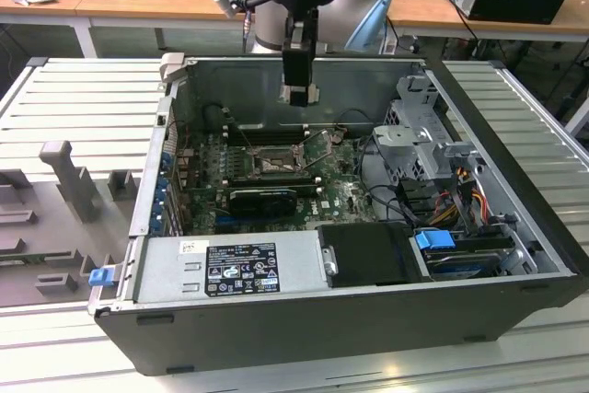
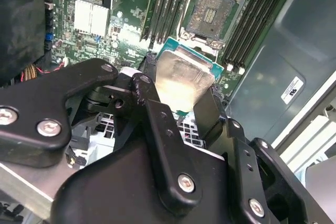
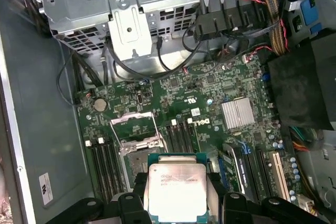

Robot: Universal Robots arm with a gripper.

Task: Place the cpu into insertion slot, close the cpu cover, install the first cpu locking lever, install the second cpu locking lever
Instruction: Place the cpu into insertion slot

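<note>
silver-grey metal caps the small flat square cpu (image 3: 177, 190), which is clenched by its edges between the black fingers of the gripper (image 1: 299, 91). it hangs above the green motherboard (image 3: 210, 93), near but not yet over the square insertion slot (image 2: 211, 15) with its dark contact field and silvery rim. the thin silvery cpu cover (image 3: 132, 127) looks swung open beside the slot. in the second wrist view the chip seems tilted in the grasp; lowered like that, one corner could land first and bend contacts. a sideways offset could seat it on the rim or the long black memory slots (image 2: 163, 3), and a weak hold could let it slip.
</note>
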